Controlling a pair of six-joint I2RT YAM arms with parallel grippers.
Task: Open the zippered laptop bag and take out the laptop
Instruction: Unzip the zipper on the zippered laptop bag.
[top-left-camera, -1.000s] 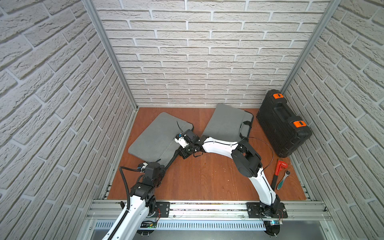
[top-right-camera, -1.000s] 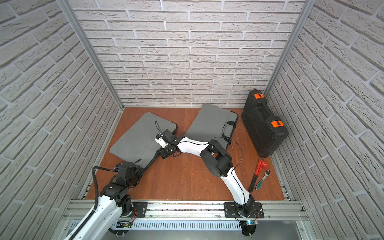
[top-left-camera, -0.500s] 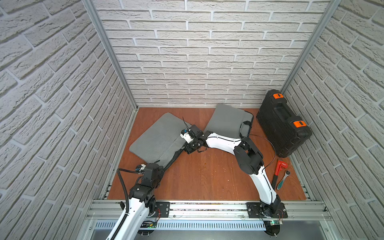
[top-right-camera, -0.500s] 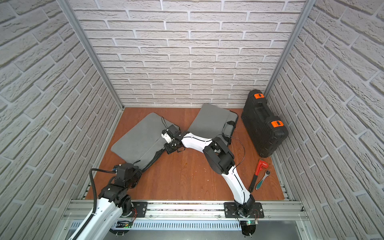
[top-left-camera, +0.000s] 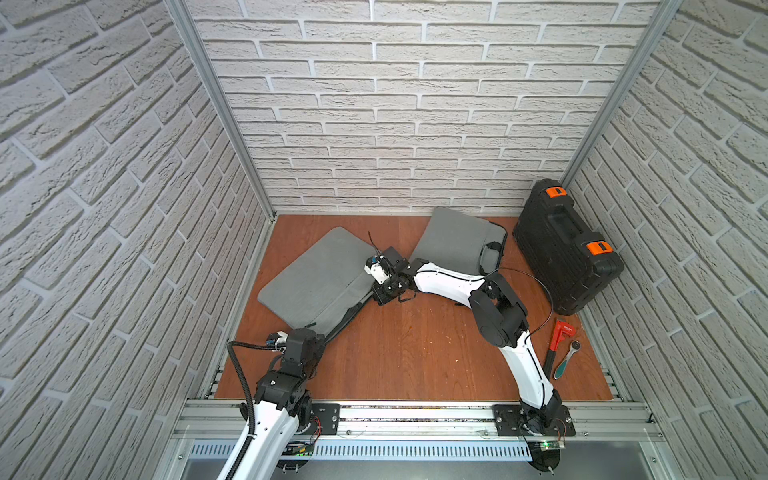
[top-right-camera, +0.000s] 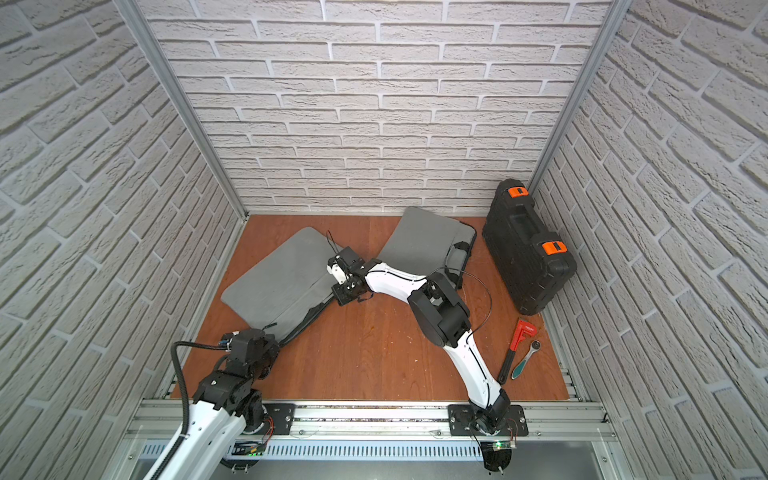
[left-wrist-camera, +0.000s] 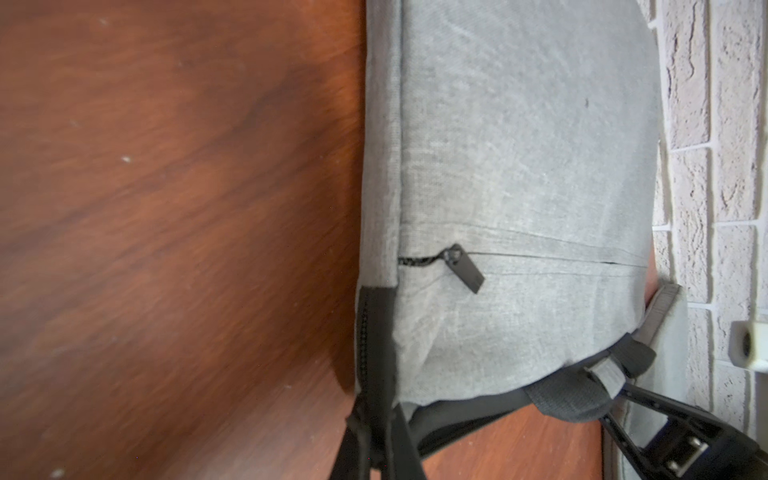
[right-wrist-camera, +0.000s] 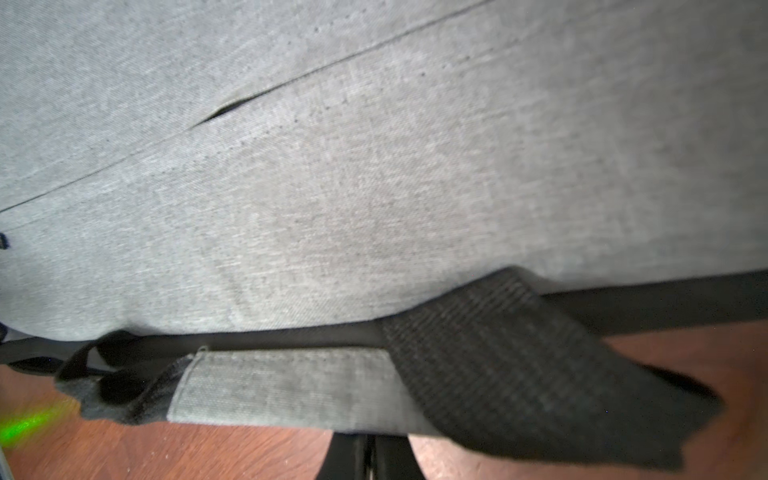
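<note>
Laptop bag: We see the grey laptop bag (top-left-camera: 316, 278) lying flat on the left half of the wooden table (top-left-camera: 415, 357). It is turned askew, with its long dark edge facing near and right.
Left gripper: Our left gripper (left-wrist-camera: 376, 419) sits at the bag's near corner. Its jaws are pinched narrow on the black zipper strip (left-wrist-camera: 376, 332); we cannot tell whether the slider itself lies between them.
Right gripper: Our right gripper (right-wrist-camera: 370, 442) is at the other end of that same edge, toward the table's middle. Its jaws are narrow and closed on the carry handle (right-wrist-camera: 291, 386), a grey sleeve over black webbing.
Zipper edge: The strip runs dark along the bag between the two grippers. We cannot tell whether its teeth are parted.
Front pocket: In the left wrist view a small black pull tab (left-wrist-camera: 465, 270) lies on the grey fabric at the end of a pocket seam, apart from the gripper.
Second bag: Another grey bag (top-left-camera: 453, 243) with a black handle lies at the far side, right of centre, beyond the right gripper.
Tool case: A black case (top-left-camera: 561, 249) with orange latches stands against the right wall.
Hand tools: A red wrench (top-left-camera: 559, 338) and a ratchet (top-left-camera: 566, 359) lie side by side by the right wall, nearer to us than the case.
</note>
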